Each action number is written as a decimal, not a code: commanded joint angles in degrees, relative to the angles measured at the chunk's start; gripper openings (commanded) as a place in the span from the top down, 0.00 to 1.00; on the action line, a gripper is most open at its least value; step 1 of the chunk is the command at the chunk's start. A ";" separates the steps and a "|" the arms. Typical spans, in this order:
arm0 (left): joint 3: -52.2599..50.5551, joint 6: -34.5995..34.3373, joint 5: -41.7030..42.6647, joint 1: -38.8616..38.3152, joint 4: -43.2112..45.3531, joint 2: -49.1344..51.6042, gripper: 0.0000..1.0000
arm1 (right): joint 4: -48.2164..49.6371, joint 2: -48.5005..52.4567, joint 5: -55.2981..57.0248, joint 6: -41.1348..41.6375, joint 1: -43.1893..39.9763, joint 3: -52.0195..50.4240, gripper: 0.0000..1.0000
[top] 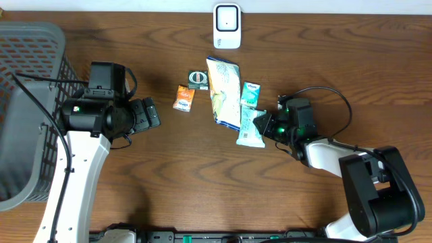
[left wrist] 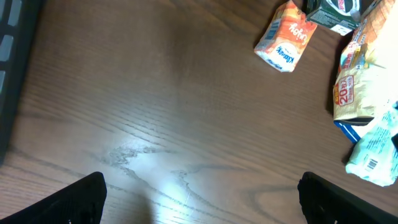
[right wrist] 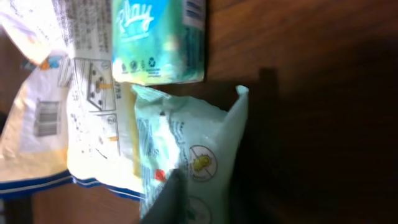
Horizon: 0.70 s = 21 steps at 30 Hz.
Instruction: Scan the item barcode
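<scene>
A pale green wipes packet [top: 250, 128] lies at the right end of a cluster of items in the middle of the table. My right gripper [top: 268, 127] is at its right edge. In the right wrist view the packet [right wrist: 199, 143] fills the centre and my right gripper [right wrist: 211, 199] is shut on its near end, one dark finger [right wrist: 166, 200] pressed on its printed face. The white scanner [top: 227, 25] stands at the table's far edge. My left gripper [top: 150, 113] is open over bare wood to the left of the cluster, and its black fingers [left wrist: 78, 200] sit wide apart.
Beside the packet lie a teal tissue pack [top: 250, 94], a long yellow-white snack bag [top: 224, 91], a small black box [top: 198, 79] and an orange packet [top: 183, 98]. A grey wire basket [top: 27, 108] stands at the left edge.
</scene>
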 commanded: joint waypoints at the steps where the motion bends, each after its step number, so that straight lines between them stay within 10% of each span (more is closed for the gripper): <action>1: 0.04 -0.50 -0.15 0.31 -0.31 0.00 0.02 | -0.09 1.11 -1.90 0.35 -0.02 -0.72 0.99; 21: 0.04 -0.50 -0.15 0.31 -0.31 0.00 0.03 | 5.92 -13.97 -27.41 -2.01 -14.40 -0.72 0.99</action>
